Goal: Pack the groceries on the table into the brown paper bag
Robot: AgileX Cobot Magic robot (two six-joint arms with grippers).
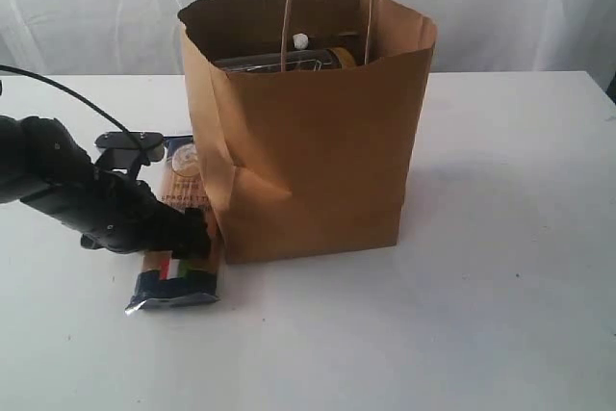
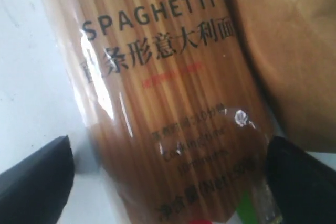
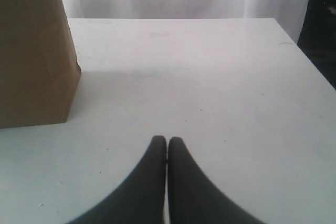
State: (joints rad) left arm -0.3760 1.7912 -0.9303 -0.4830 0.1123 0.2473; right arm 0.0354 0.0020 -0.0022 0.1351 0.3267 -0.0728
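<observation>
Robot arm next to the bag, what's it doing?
It is packing groceries. The left hand is open, with a finger on each side of the spaghetti, which lies on the table right beside the bag. It has not closed on it yet. The bag stands upright with some groceries showing inside. The right hand is shut above the table on the bag's other side.

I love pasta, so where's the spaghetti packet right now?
In the exterior view the spaghetti packet lies flat on the white table, left of the brown paper bag and right beside its base, partly under the black left arm.
</observation>
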